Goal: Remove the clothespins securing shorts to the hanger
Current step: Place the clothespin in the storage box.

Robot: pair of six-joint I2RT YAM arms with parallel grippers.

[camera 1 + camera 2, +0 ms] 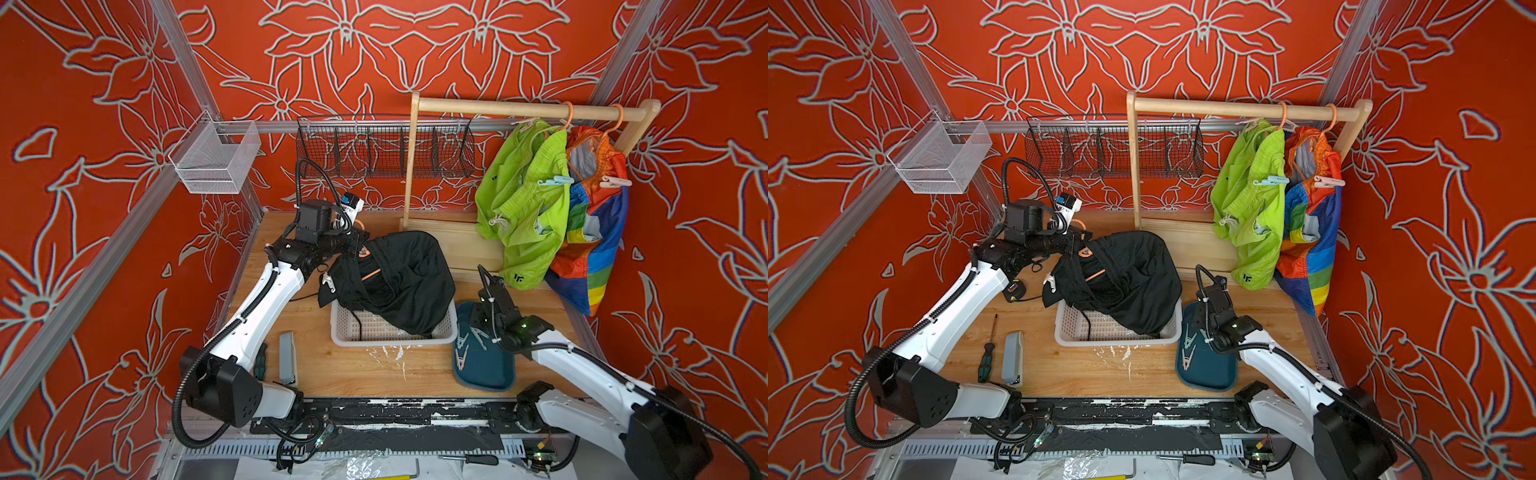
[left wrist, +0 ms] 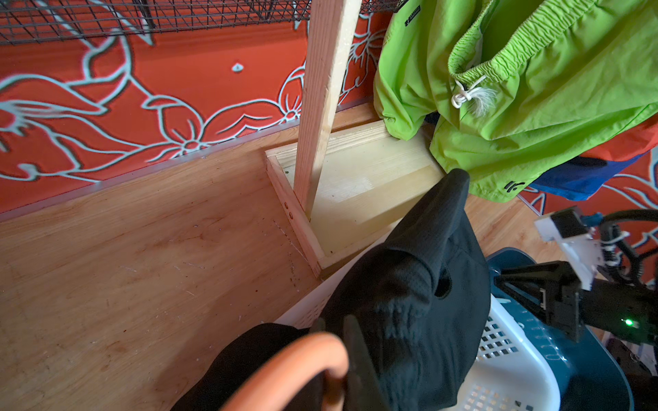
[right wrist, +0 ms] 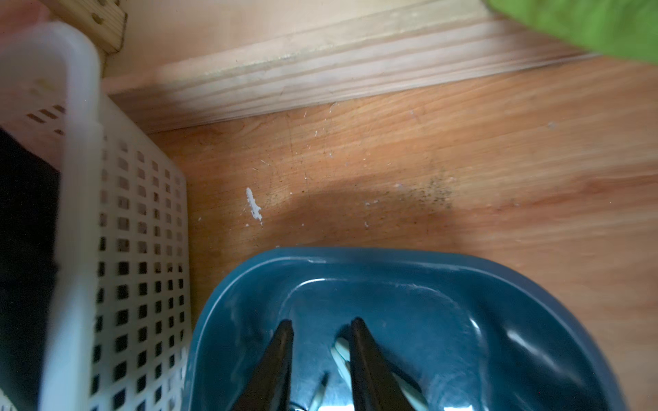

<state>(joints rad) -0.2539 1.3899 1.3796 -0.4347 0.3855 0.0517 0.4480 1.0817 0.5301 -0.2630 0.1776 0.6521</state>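
Your right arm (image 1: 582, 361) fills foreground in top view, tip down over blue tray (image 1: 494, 374) with three clothespins (image 1: 461, 357) inside; left gripper (image 1: 360, 248) hangs black shorts (image 1: 407, 274) over white basket (image 1: 345, 338). Mint pin (image 1: 555, 180) on green shorts (image 1: 523, 199), pink pin (image 1: 615, 181) on rainbow shorts (image 1: 598, 232), both hung from rail (image 1: 498, 109). Left wrist: left gripper clamped shut on orange hanger (image 2: 292, 366). Right wrist: right gripper (image 3: 322, 323) jaws apart above blue tray, nothing pinched. Right gripper is still at the tray; next, open its jaws wider, then close them again.

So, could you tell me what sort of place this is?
Probably a robot test cell staged as a laundry corner: aluminium frame, wooden clothes rail with lime green shorts hanging, left arm and right arm.
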